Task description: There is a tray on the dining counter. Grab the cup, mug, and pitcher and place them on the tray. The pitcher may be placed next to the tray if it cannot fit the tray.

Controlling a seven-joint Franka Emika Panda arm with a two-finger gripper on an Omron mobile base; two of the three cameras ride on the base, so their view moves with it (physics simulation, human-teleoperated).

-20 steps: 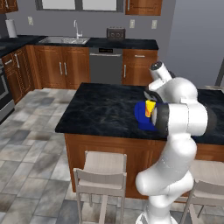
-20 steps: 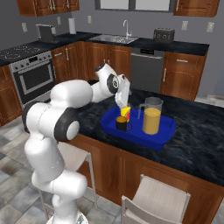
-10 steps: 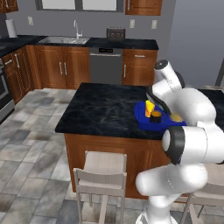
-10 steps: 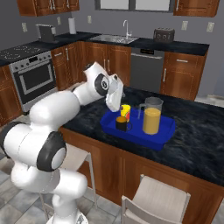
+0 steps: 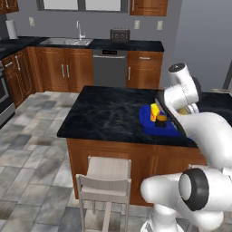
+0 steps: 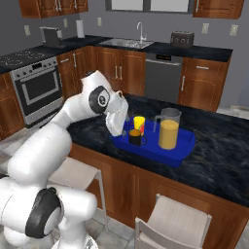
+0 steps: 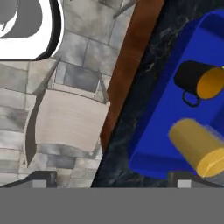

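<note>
All three vessels stand on the blue tray [image 6: 181,153] on the dining counter [image 6: 221,155]: the yellow cup [image 6: 139,122] at the back, the black mug [image 6: 135,137] just in front of it, the pitcher [image 6: 168,129] of orange liquid beside them. The gripper [image 6: 127,120] hangs near the cup, fingers spread wide and holding nothing. By the look of it, the task is complete

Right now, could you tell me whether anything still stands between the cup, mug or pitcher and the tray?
Nothing visible does: the cup, mug and pitcher all stand on the tray already.
</note>
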